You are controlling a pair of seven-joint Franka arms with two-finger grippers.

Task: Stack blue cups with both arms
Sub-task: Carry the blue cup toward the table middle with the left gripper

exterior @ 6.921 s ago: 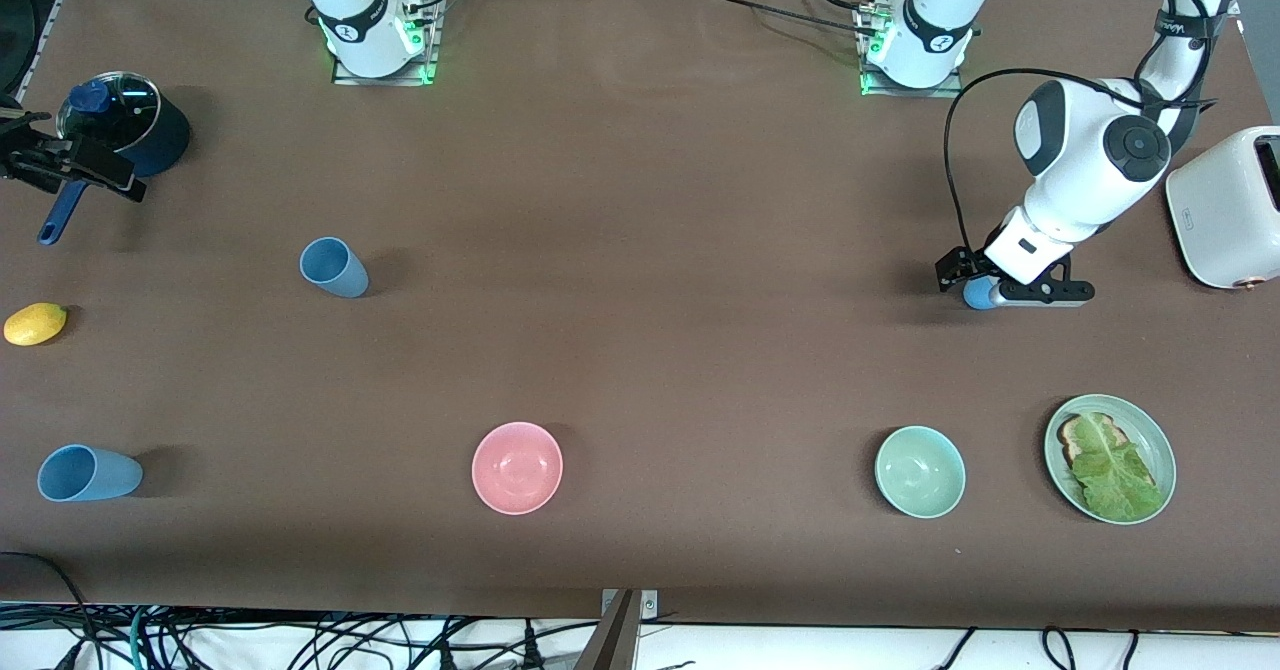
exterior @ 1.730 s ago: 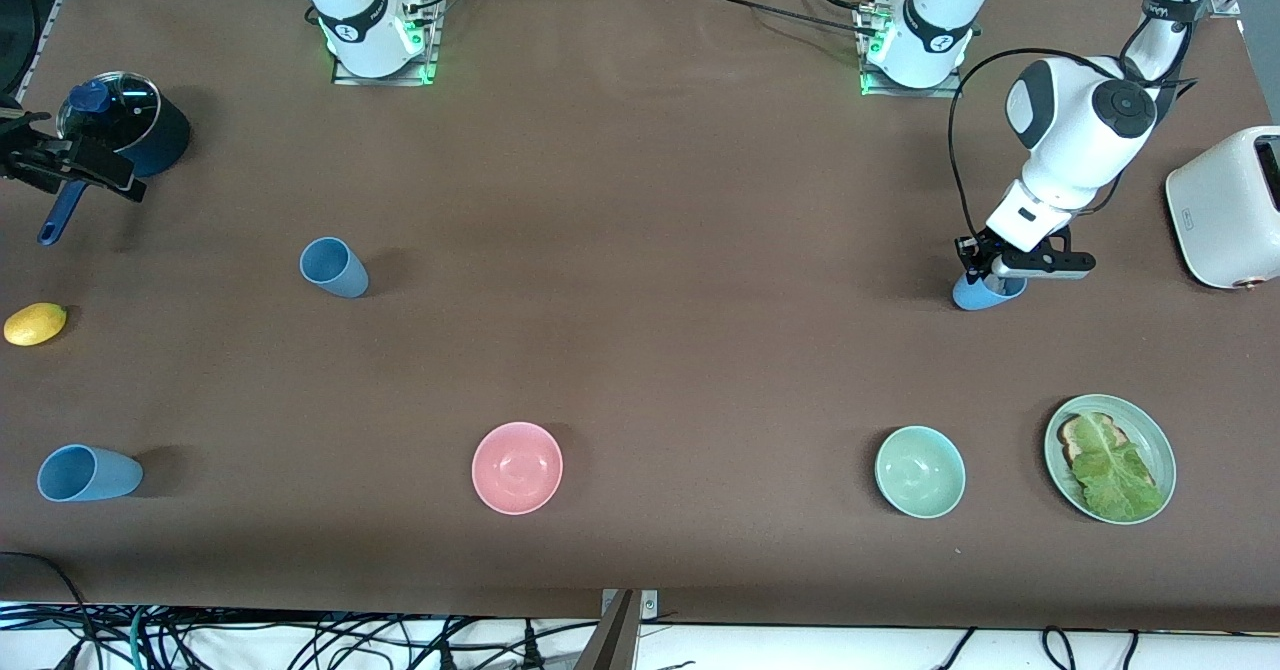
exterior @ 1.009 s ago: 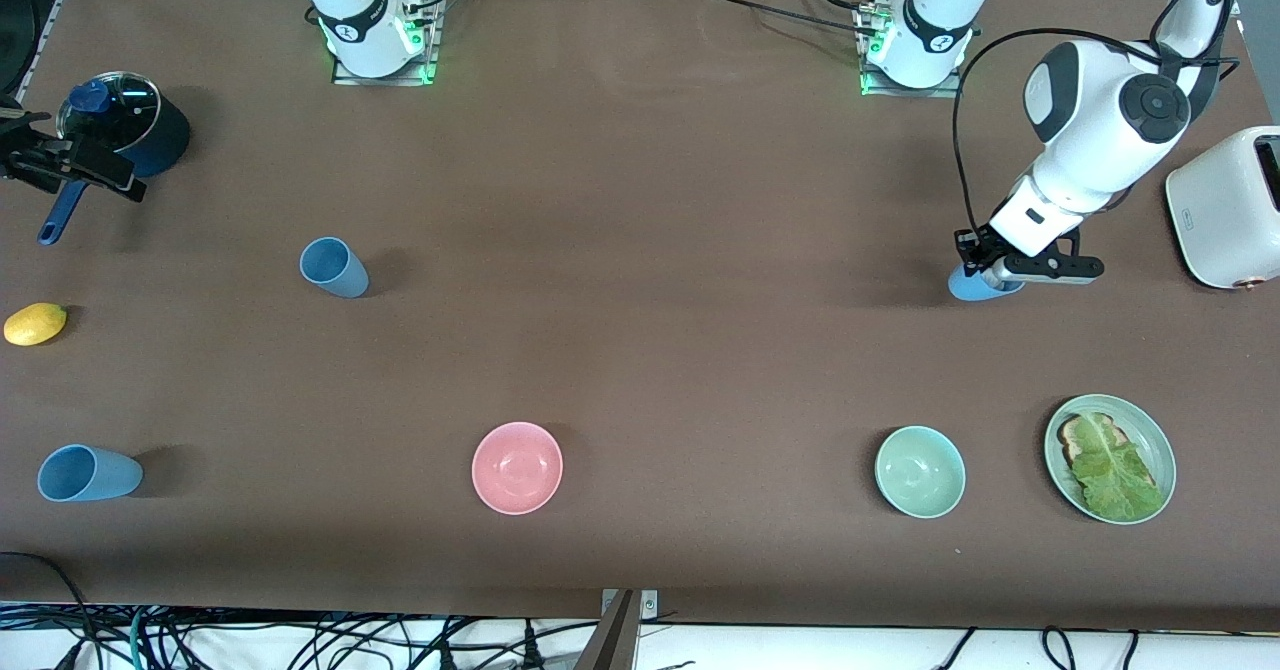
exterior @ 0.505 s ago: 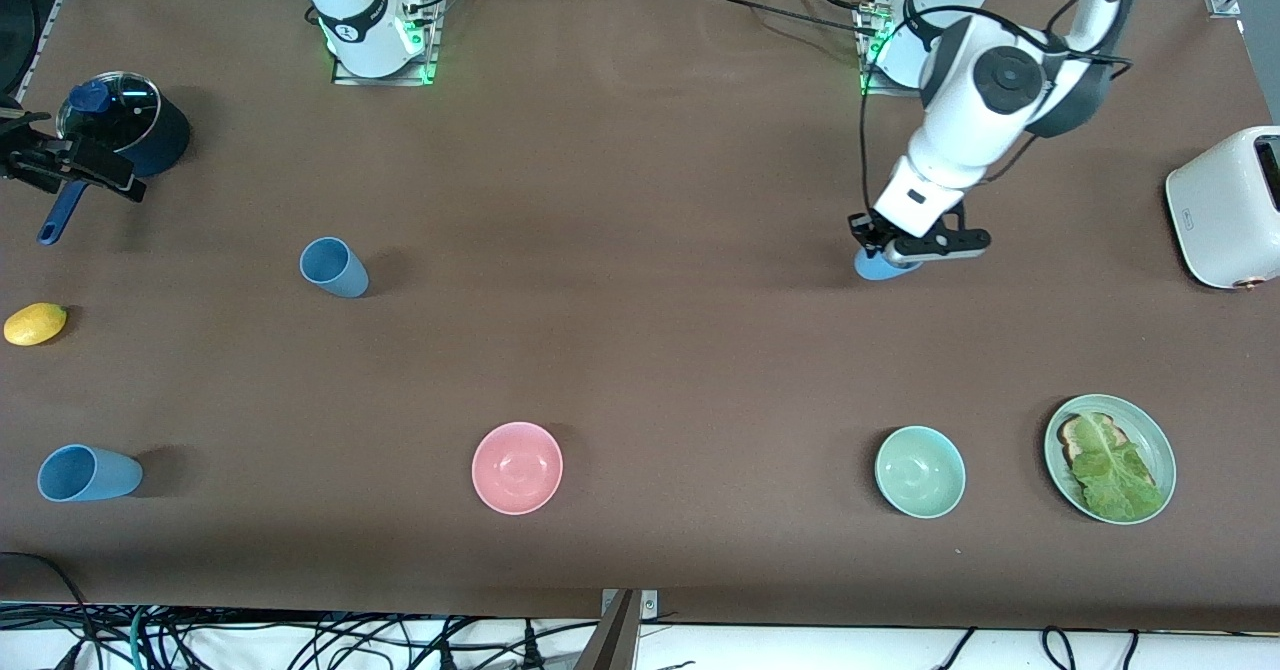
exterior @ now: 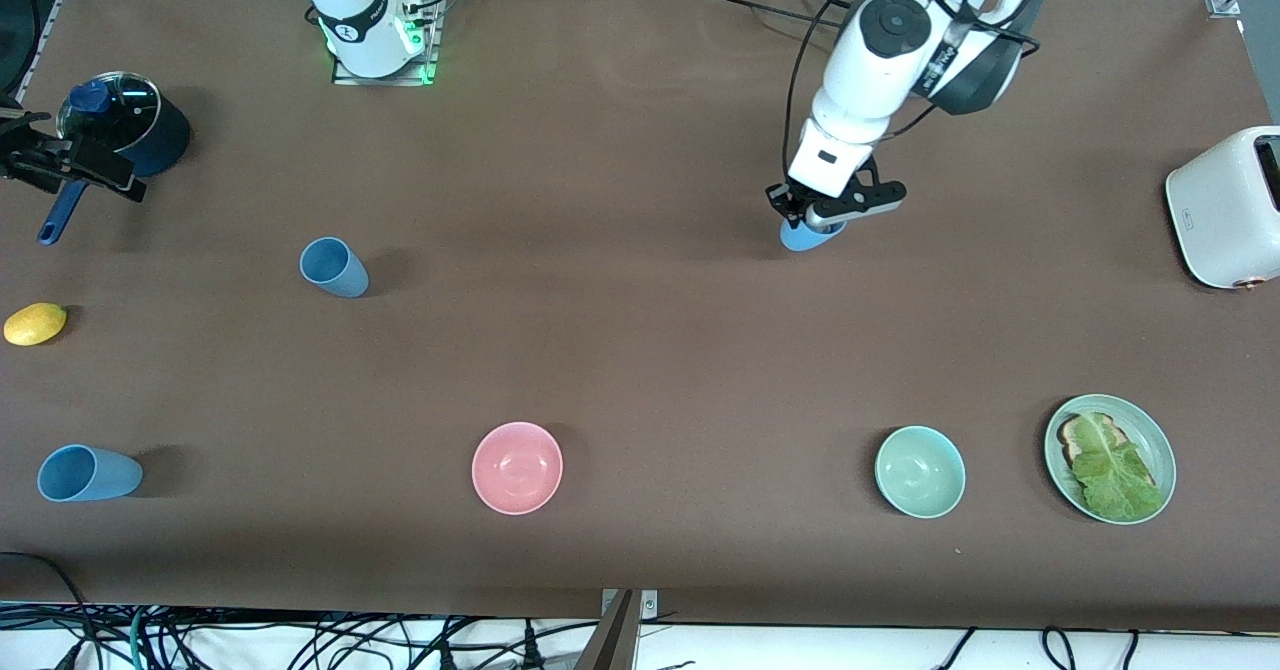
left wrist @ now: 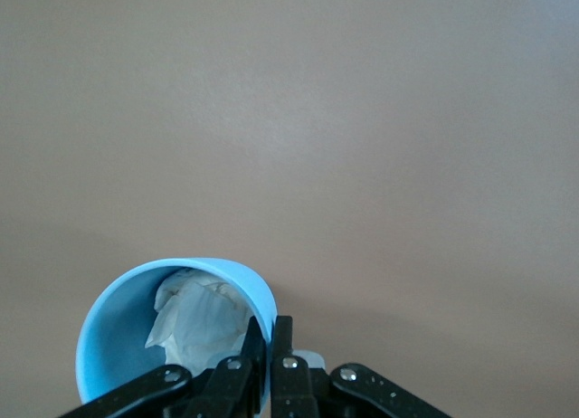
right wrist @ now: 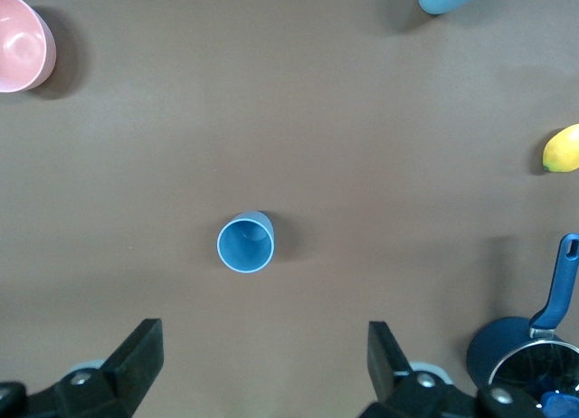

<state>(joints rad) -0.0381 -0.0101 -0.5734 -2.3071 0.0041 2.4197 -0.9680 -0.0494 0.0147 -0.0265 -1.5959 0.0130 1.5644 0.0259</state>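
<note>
**Reporter:** Where does the left end effector [exterior: 806, 218] stand?

**Photographer:** It hangs over the bare middle of the brown counter [exterior: 640, 350], toward the left arm's end. Its fingers are pinched together on the rim of a blue cup [exterior: 808, 236], one finger inside the wall and one outside. The left wrist view shows that cup [left wrist: 172, 332] tilted, with crumpled white paper [left wrist: 194, 318] in it.

**Reporter:** And the right end effector [right wrist: 262, 364]?

**Photographer:** Its jaws gape wide and hold nothing. It waits above the counter at the right arm's end, and a second blue cup [right wrist: 245, 242] stands upright on the counter below it, mouth up. The front view places that cup [exterior: 334, 267] well apart from the held one.

**Reporter:** Any other cups?

**Photographer:** A third blue cup [exterior: 88, 473] stands upright near the counter's front edge, at the right arm's end.

**Reporter:** What else lies near the right end effector?

**Photographer:** A dark-blue pot [exterior: 125, 132] with a long handle and a yellow lemon [exterior: 35, 323]. A pink bowl [exterior: 517, 467] sits nearer to the front camera than the second cup.
</note>
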